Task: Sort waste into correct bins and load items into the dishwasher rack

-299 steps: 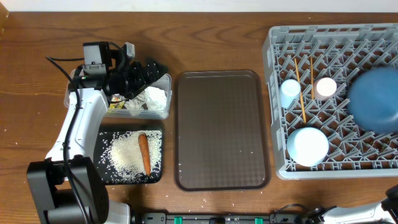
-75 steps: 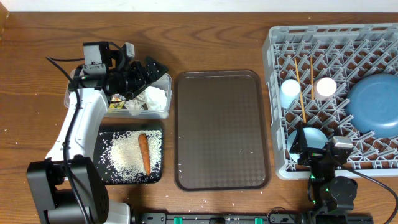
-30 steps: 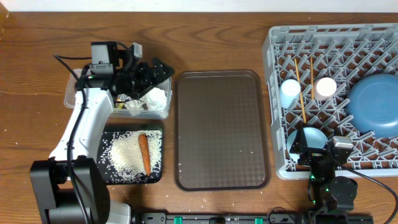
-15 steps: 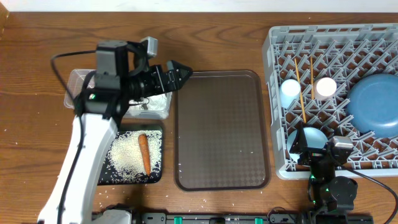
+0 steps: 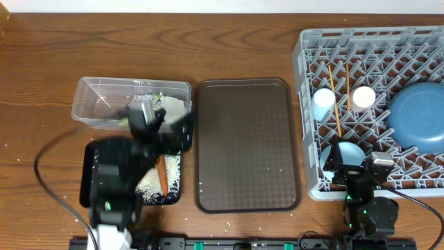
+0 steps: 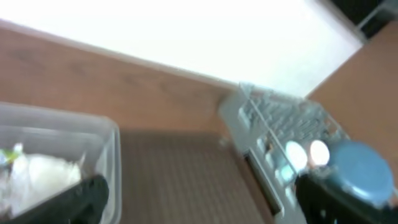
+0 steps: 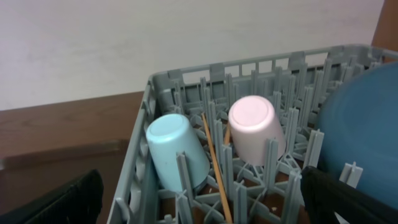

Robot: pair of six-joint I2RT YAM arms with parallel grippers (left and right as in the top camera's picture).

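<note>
Currently: rack (image 5: 368, 43) sits right of the brown tray (image 5: 248, 144). Plate (image 5: 416, 114) is on the rack side far from the tray. Tub (image 5: 97, 104) and black tray (image 5: 172, 197) are left of the tray. Bowl (image 5: 350, 154) is in the rack corner nearest the tray. Left gripper (image 6: 204, 186) and right gripper (image 7: 202, 180) both gape wide, empty. Blue cup (image 5: 323, 98), pink cup (image 5: 363, 97) and chopsticks (image 5: 336, 104) are in the rack, tray-side. Tissue (image 5: 173, 107) is in the tub; carrot (image 5: 162, 177) and rice (image 5: 147, 186) are in the black tray.

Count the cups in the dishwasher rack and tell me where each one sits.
2. The light-blue cup sits bottom-up near the rack's left wall; the pale pink cup sits bottom-up just right of it, the chopsticks between them. The plate may hide others.
</note>
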